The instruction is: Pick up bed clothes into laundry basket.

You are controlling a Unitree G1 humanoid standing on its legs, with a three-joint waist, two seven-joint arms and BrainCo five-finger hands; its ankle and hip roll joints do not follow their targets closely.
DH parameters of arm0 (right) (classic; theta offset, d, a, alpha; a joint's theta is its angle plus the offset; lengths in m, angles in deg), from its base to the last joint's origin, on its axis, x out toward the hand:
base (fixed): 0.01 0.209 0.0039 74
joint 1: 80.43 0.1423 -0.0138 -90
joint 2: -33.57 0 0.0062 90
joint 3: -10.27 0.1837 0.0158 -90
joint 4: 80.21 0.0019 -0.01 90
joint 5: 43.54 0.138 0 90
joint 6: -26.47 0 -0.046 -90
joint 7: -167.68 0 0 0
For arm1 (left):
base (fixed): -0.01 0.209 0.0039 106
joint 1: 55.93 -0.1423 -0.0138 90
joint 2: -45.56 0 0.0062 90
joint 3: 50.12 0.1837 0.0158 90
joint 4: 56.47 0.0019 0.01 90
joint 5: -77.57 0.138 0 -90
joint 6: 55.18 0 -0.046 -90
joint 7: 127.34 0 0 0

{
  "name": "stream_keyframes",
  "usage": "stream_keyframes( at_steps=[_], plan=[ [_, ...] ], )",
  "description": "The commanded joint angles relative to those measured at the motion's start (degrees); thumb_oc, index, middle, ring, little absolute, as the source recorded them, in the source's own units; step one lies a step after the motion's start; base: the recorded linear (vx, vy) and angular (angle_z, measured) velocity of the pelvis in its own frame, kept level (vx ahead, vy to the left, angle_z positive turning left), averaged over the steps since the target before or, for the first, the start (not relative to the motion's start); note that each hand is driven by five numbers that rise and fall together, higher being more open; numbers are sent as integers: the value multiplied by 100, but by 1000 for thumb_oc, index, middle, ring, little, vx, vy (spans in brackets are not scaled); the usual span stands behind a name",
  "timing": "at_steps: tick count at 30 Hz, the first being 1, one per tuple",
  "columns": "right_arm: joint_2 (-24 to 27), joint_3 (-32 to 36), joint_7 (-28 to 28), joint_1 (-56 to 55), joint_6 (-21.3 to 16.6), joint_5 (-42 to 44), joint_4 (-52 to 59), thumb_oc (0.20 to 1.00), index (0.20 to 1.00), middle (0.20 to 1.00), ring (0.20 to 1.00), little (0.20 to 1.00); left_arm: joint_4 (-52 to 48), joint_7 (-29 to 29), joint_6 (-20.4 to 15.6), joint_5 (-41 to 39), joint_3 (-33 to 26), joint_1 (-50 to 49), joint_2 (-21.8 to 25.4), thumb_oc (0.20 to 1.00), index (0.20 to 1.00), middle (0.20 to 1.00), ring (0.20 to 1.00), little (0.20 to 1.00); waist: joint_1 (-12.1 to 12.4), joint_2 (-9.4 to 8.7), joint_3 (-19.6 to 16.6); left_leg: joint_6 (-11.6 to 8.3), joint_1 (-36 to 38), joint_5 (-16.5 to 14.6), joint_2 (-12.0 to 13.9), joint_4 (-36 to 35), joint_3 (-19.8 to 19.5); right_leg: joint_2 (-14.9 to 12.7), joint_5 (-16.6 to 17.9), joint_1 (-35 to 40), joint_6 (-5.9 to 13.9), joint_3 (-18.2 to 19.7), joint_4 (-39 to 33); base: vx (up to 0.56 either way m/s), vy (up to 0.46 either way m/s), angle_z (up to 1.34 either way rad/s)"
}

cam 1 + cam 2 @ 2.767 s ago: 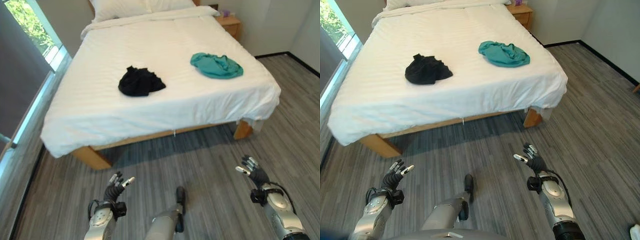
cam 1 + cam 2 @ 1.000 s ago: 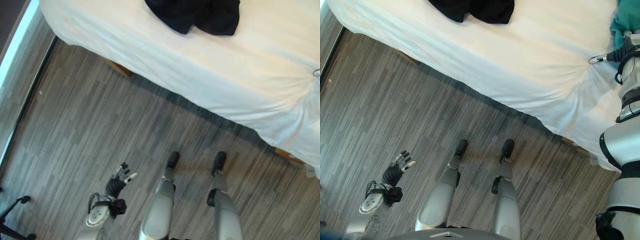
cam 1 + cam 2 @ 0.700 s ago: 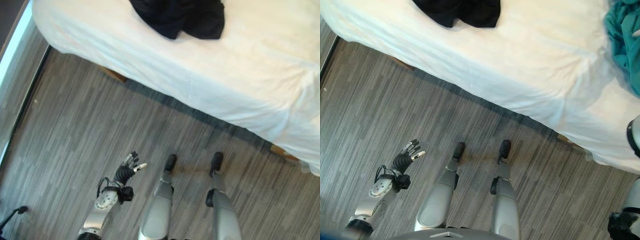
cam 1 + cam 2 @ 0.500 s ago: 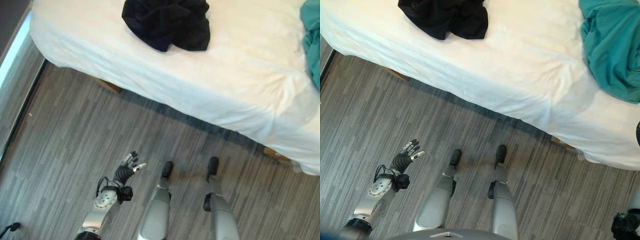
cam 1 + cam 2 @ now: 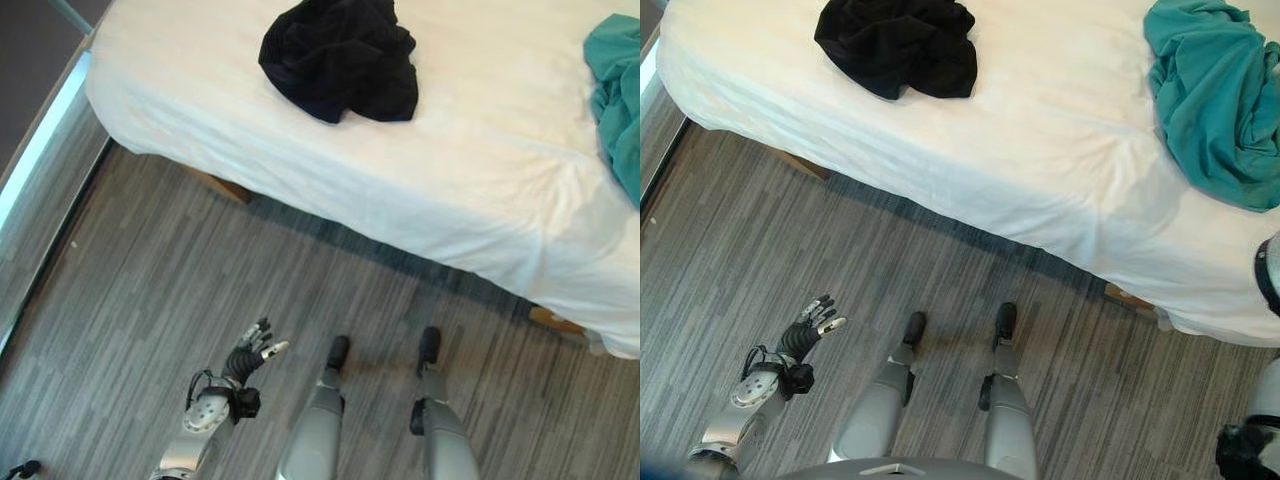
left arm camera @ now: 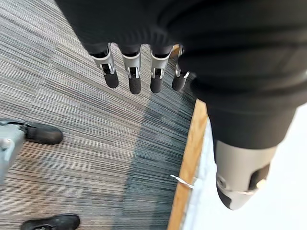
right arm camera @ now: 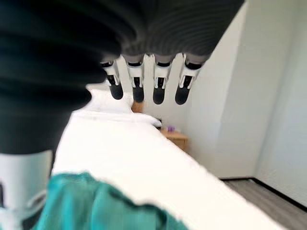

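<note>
A crumpled black garment (image 5: 340, 55) lies on the white bed (image 5: 470, 190) near its front edge. Further right on the same bed a teal garment (image 5: 1210, 95) is bunched up. My left hand (image 5: 805, 335) hangs low over the floor, in front of the bed's edge and well away from both garments, its fingers (image 6: 132, 76) straight and holding nothing. In the right wrist view my right hand (image 7: 136, 86) hovers just above the teal garment (image 7: 96, 206), with straight fingers that touch nothing.
The bed's wooden frame (image 6: 189, 158) runs along the grey plank floor (image 5: 150, 270). A window strip (image 5: 40, 150) lines the floor at the left. Past the bed stand pillows (image 7: 108, 103) and a wooden nightstand (image 7: 175, 136) against the white wall.
The camera has tilted, so more of the bed and both garments shows. My left hand has stayed open and low over the floor. The right hand seen by the teal garment one second ago has left the eye views.
</note>
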Motion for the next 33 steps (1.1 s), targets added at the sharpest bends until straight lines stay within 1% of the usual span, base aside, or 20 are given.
stream_keyframes(
  at_steps=[1,4,9,10,13,14,16,17,18,19,20,21,23,24,26,27,29,30,32,33],
  plan=[
    [338,-358,-97,490,68,388,-143,1000,1000,1000,1000,1000,-565,165,-173,-208,-154,59,163,1000,1000,1000,1000,1000,50,411,633,-3,6,887,308,-575,-730,342,-219,575,-56,-63,103,-39,-24,-26],
    [186,19,-61,-2,45,427,-191,1000,1000,1000,1000,1000,-500,182,-170,-226,-228,2,76,1000,1000,1000,1000,1000,56,472,719,-17,-134,919,284,-557,-700,364,-208,435,-66,-30,103,-13,-10,5],
    [65,278,-54,-389,27,459,-190,1000,1000,1000,1000,1000,-476,239,-212,-249,-225,78,51,1000,1000,1000,1000,1000,-6,510,782,-21,-198,942,270,-549,-694,355,-202,382,-85,-2,103,-1,-11,-6],
    [10,307,-13,-465,8,474,-176,219,219,219,219,219,-501,231,-233,-230,-199,145,106,1000,1000,1000,1000,1000,-39,494,773,-20,-168,929,273,-581,-671,363,-211,397,-86,1,103,19,-1,6],
    [-115,378,-49,-682,-85,541,177,200,200,200,200,200,-621,259,-300,-88,-179,415,362,1000,1000,1000,1000,1000,-142,432,739,-17,-96,881,281,-603,-649,372,-235,473,-91,34,103,11,4,4],
    [-154,446,-124,-871,-152,580,542,200,200,200,200,200,-721,290,-336,-25,-204,564,489,1000,1000,1000,1000,1000,-185,410,737,-19,-53,870,292,-608,-628,381,-241,507,-89,41,103,0,0,0],
    [-99,803,-227,-1634,-333,829,1918,200,200,200,200,200,-963,349,-448,44,-432,924,858,1000,1000,1000,1000,1000,-334,375,710,-29,74,816,349,-660,-579,417,-279,580,-87,58,104,0,0,0],
    [-90,850,-229,-1678,-322,822,1945,200,200,200,200,200,-965,349,-446,44,-425,927,877,1000,1000,1000,1000,1000,-329,356,705,-28,55,843,336,-661,-584,405,-261,565,-82,56,103,0,0,0],
    [-100,1398,-59,-2127,-306,1587,3327,200,200,200,200,200,-1166,468,-550,18,-584,1450,1421,1000,1000,1000,1000,1000,-437,288,630,-45,152,799,404,-708,-588,438,-305,639,-91,38,104,32,-26,-3],
    [-156,1604,-69,-2684,-611,1831,3720,200,200,200,200,200,-1245,542,-599,19,-583,1817,1560,1000,1000,1000,1000,1000,-522,278,604,-53,194,785,424,-734,-596,436,-319,677,-88,24,105,31,-25,-5],
    [-147,1661,-71,-2738,-609,1823,3743,200,200,200,200,200,-1241,544,-600,18,-557,1837,1579,1000,1000,1000,1000,1000,-510,259,600,-53,174,814,410,-734,-603,423,-300,662,-83,20,103,27,-18,-9],
    [-107,1877,103,-3145,-604,2093,4053,200,200,200,200,200,-1261,522,-627,126,-492,2213,1967,1000,1000,1000,1000,1000,-592,255,561,-60,246,770,443,-763,-605,437,-342,724,-83,8,103,39,-6,-12],
    [-221,2772,347,-4717,-607,2130,5254,200,200,200,200,200,-1039,771,-573,572,-322,3240,2514,1000,1000,1000,1000,1000,-802,229,481,-49,345,732,473,-803,-599,410,-366,795,-56,-22,105,53,1,-1],
    [-282,3209,403,-5339,-617,2130,5680,200,200,200,200,200,-938,875,-525,697,-278,3587,2603,1000,1000,1000,1000,1000,-873,221,450,-44,367,724,481,-812,-595,404,-375,808,-50,-29,106,5,12,10],
    [-361,3626,475,-5879,-629,2164,5989,200,200,200,200,200,-734,968,-482,762,-72,4061,2660,1000,1000,1000,1000,1000,-911,202,415,-41,364,746,468,-819,-596,385,-358,801,-33,-37,104,6,16,-2],
    [-623,4051,539,-6505,-683,2294,6227,200,200,200,200,200,-173,1086,-384,1168,411,5027,2697,1000,1000,1000,1000,1000,-1044,171,353,-44,417,723,490,-836,-572,375,-379,840,-9,-46,104,31,20,-10],
    [-911,4232,645,-6937,-718,2414,6300,200,200,200,200,200,320,1204,-196,1712,699,5702,2756,1000,1000,1000,1000,1000,-1191,144,278,-43,456,704,508,-852,-534,373,-385,847,13,-31,103,26,10,1],
    [-930,4284,646,-6980,-714,2411,6315,200,200,200,200,200,359,1211,-202,1717,780,5784,2745,1000,1000,1000,1000,1000,-1162,127,282,-43,455,702,507,-850,-539,372,-389,849,14,-36,103,0,0,0],
    [-1217,4435,718,-7399,-652,2434,6456,200,200,200,200,200,886,1274,-38,1927,1116,6495,2695,1000,1000,1000,1000,1000,-1294,41,217,-46,503,680,542,-861,-485,380,-389,868,36,-3,103,34,6,-11],
    [-1432,4506,779,-7781,-665,2466,6580,200,200,200,200,200,1423,1573,165,2272,1328,7166,2617,1000,1000,1000,1000,1000,-1444,-38,148,-51,563,617,605,-865,-443,419,-420,899,50,17,104,28,0,-15]
  ],
)
